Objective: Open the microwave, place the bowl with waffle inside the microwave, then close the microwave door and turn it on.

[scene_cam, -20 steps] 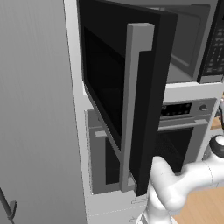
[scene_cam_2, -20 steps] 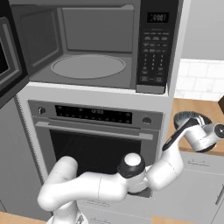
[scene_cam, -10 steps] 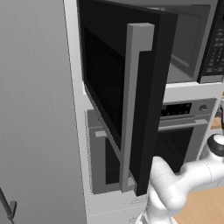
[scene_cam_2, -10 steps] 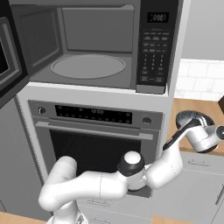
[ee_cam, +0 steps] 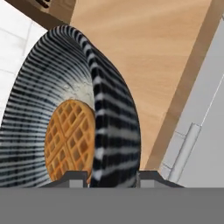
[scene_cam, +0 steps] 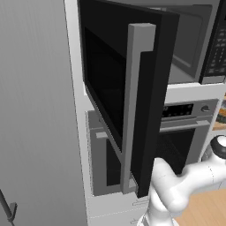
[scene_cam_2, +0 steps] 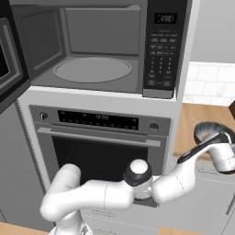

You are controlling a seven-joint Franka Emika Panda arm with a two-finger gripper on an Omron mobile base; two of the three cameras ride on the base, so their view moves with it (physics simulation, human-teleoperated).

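claw (ee_cam: 111,177): tips straddle the bowl (ee_cam: 65,113) wall, closed on its rim
bowl: striped, held above wooden desk (scene_cam_2: 202,120) right of oven (scene_cam_2: 103,137)
hand view: waffle (ee_cam: 69,139) inside bowl
microwave (scene_cam_2: 98,46): cavity open
microwave door (scene_cam: 128,88): swung wide
keypad text: unreadable

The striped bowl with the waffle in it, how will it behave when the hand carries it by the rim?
The bowl looks rigid, so it should keep its shape. With the hand gripping one rim only, it will probably tilt. The waffle lies loose inside and may slide if the bowl tips.
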